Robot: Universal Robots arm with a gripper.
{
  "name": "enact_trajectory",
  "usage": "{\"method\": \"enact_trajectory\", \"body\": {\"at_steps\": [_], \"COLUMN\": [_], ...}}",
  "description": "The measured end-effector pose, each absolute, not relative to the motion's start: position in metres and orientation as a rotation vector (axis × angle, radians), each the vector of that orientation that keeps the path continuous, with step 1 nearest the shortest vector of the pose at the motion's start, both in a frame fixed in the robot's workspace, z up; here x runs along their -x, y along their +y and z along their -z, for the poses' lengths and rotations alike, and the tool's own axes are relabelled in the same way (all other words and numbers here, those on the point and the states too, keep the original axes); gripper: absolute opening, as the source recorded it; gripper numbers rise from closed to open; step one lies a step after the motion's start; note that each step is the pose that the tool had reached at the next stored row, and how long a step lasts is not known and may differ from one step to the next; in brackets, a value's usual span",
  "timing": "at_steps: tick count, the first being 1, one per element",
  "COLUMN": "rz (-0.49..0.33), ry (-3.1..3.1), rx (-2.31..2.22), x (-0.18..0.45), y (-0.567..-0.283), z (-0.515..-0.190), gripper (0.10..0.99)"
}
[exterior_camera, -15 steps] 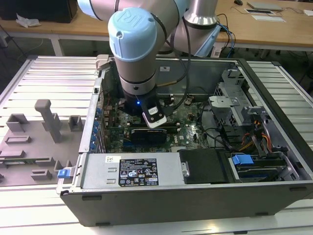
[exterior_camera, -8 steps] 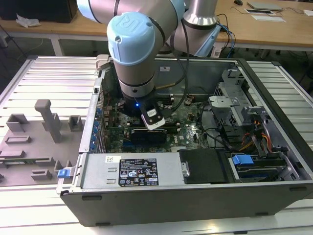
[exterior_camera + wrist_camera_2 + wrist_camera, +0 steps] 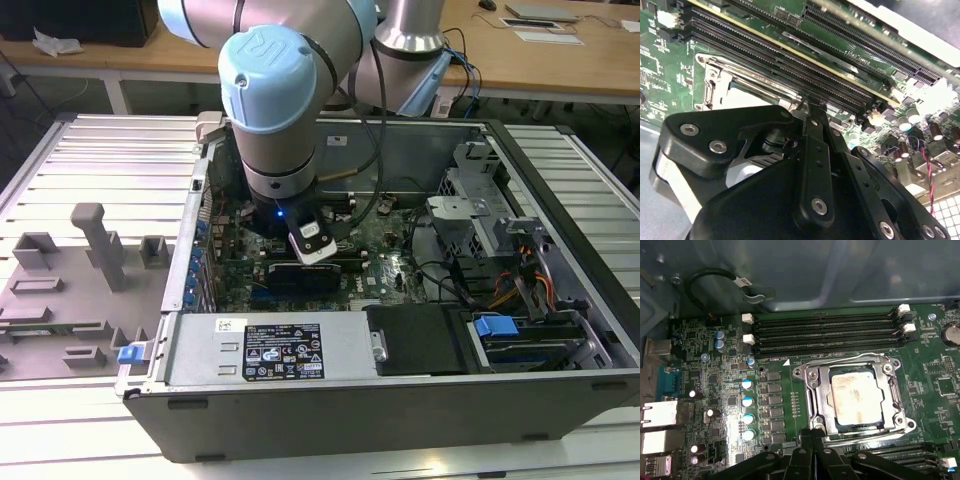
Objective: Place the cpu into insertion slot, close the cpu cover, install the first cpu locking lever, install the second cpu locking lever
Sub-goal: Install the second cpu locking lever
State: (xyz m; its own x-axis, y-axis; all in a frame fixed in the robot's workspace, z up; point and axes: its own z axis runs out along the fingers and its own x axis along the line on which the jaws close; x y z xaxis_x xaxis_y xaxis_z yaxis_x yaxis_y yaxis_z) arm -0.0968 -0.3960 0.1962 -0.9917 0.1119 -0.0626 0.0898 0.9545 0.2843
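Closed on nothing, the gripper [image 3: 810, 432] hangs at the socket's edge on the green board [image 3: 780, 405], its fingertips partly hiding the frame, while the cpu [image 3: 856, 395] sits inside under the lowered cover [image 3: 820, 390].

Robot arms: one [image 3: 270, 90], at the case's 12 o'clock in the exterior view
Grippers: one [image 3: 810, 440], black, at the socket's 6 o'clock in the first wrist view
Computer cases: one [image 3: 560, 170], lying open
Circuit boards: one [image 3: 725, 385], green
Chips: one [image 3: 857, 397], silver, seated in the socket
Sockets: one [image 3: 827, 422]
Cover frames: one [image 3: 815, 382], down around the chip
Long memory slots at the socket's 12 o'clock: four [image 3: 825, 332]
White slot clips: four, two at each end [image 3: 747, 318]
Blue-topped capacitors at the socket's 9 o'clock: four in a column [image 3: 747, 402]
Blue tabs in the exterior view: two [image 3: 495, 325]
Labelled power boxes: one [image 3: 280, 350]
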Motion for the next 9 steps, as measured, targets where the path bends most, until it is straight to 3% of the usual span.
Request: {"method": "enact_trajectory", "body": {"at_steps": [9], "rz": [-0.427], "ry": [3.029], "rx": [-0.157], "x": [0.097], "y": [-0.395], "z": [-0.208], "gripper": [0.106]}}
